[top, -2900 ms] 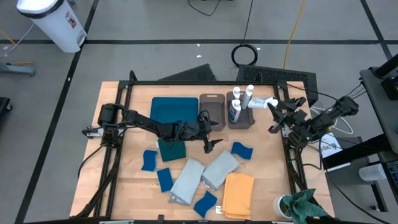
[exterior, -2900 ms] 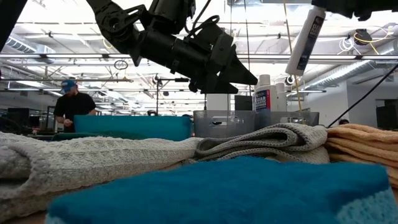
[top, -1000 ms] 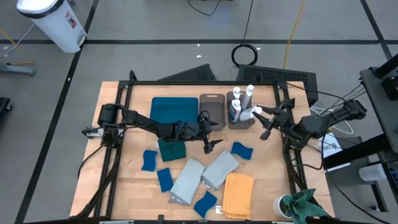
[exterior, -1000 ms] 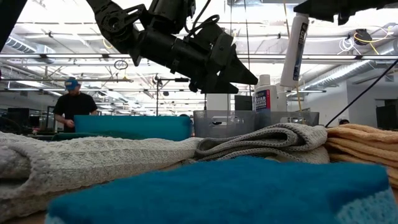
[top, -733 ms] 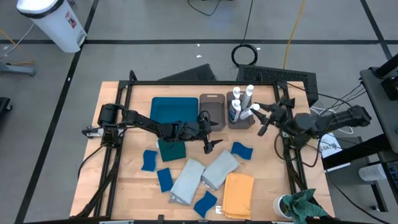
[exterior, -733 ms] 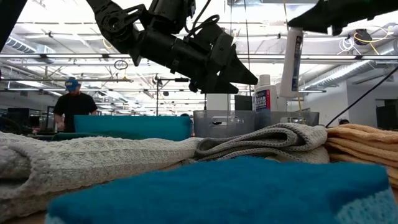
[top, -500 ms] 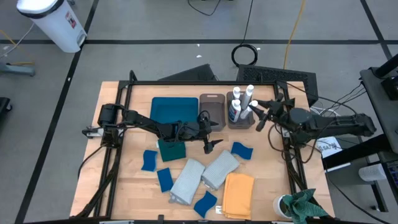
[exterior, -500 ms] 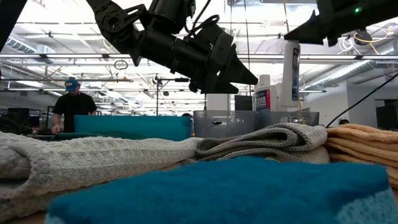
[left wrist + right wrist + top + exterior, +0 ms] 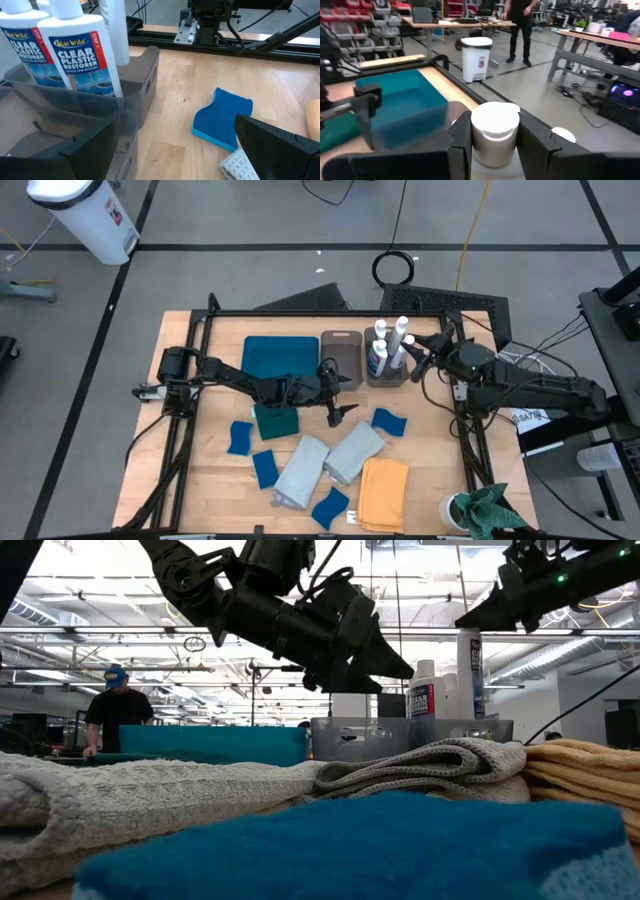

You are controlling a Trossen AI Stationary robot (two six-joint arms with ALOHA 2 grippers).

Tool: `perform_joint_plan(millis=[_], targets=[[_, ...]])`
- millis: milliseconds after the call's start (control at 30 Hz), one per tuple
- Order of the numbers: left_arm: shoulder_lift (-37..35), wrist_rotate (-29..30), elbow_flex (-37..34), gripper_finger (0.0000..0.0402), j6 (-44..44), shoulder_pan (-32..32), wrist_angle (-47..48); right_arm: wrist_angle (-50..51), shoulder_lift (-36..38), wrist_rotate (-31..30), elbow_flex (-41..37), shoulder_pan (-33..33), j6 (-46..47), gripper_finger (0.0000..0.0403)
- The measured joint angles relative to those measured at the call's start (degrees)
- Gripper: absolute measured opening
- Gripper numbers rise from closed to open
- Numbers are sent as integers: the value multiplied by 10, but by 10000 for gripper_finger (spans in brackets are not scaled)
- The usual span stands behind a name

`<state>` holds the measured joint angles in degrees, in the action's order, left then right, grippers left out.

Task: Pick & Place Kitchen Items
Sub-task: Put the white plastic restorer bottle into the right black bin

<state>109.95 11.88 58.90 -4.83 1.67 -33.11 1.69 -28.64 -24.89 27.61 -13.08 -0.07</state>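
Note:
My right gripper [image 9: 414, 348] is shut on a small white bottle [image 9: 469, 668], which stands upright over the right grey-brown bin [image 9: 388, 376]. Three more white bottles [image 9: 380, 332] with blue labels [image 9: 76, 56] stand in that bin. My left gripper [image 9: 336, 396] hangs open above the table, near the left bin [image 9: 342, 358] and the dark teal cloth [image 9: 276, 421]. Blue sponges [image 9: 388, 421], two pale grey cloths [image 9: 303, 470] and a mustard cloth [image 9: 383, 492] lie flat on the table. My right gripper pinches the bottle's white cap [image 9: 494, 131] between its two fingers [image 9: 460, 144]. The fingers come level from the table's right side. The bottle hangs upright below them, its lower end behind the bin's wall [image 9: 470, 728]. Whether it stands on the bin's floor I cannot tell.
A flat teal tray [image 9: 280, 356] lies left of the bins. A bright green rag [image 9: 487, 510] sits at the near right corner. A black frame [image 9: 300, 313] runs round the table. A person [image 9: 118, 710] stands beyond it.
My right gripper has swung left, sinking with the bottle. The bottle has turned from tilted to upright, and its lower end has gone down behind the right bin's wall.

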Motion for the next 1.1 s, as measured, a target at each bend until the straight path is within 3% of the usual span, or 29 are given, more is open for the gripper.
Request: perform_joint_plan(millis=[267,433,667,933,1100], targets=[[0,0,0,397,-2,0,4,-49,-1,15,-31,-34,-2,93],[0,0,0,397,-2,0,4,-45,-8,61,-31,-48,17,93],[0,0,0,397,-2,0,4,-42,-37,57,-33,-58,30,93],[0,0,0,397,-2,0,4,-136,-49,56,-86,-61,25,93],[0,0,0,397,-1,0,4,-137,-49,56,-88,-61,25,93]])
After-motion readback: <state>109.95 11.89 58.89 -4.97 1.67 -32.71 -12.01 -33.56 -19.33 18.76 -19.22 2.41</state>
